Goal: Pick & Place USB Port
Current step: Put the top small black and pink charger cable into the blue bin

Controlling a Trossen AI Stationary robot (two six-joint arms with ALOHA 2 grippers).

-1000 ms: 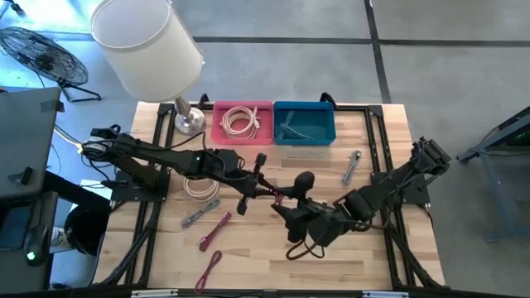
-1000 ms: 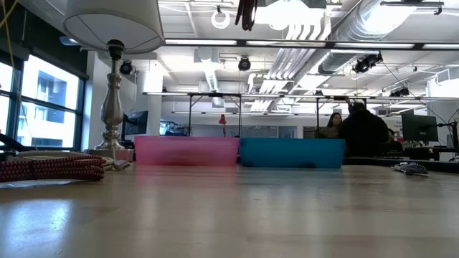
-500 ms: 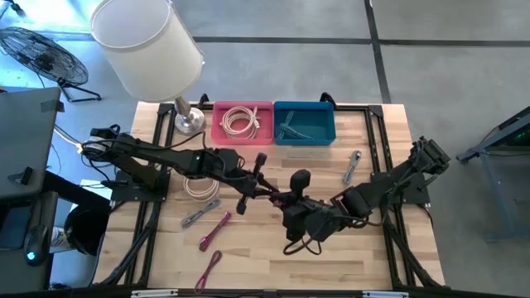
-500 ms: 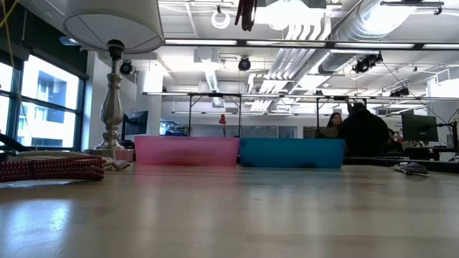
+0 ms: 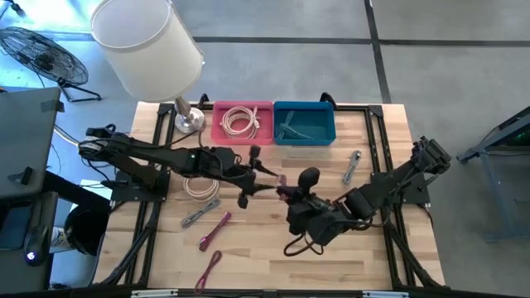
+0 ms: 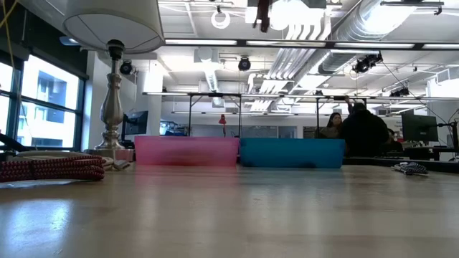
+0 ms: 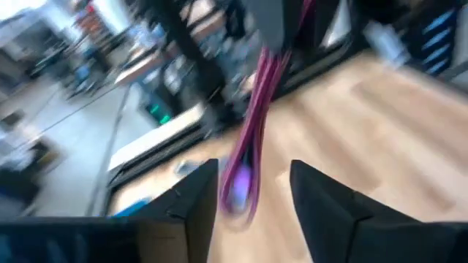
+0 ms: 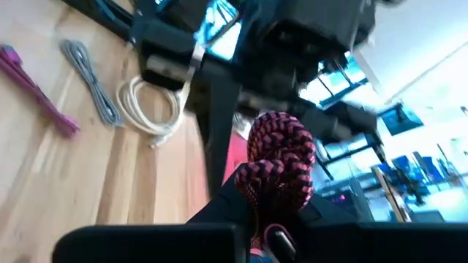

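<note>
Braided red-and-black cable (image 8: pixel 281 164) sits clamped in my right jaws (image 5: pixel 291 197), lifted off the worktop (image 5: pixel 265 248) just short of the pink bin (image 5: pixel 243 122). Left jaws (image 5: pixel 252 175) spread, empty, beside it. Pick done; drop into a bin remains, I judge.

Pink bin (image 5: pixel 243 122), blue bin (image 5: pixel 304 122), white lampshade (image 5: pixel 146 43), red-and-black braided cable (image 8: pixel 280 159), magenta cable (image 5: pixel 214 229), grey cable (image 5: pixel 199 215), light wood table (image 5: pixel 248 248)
</note>
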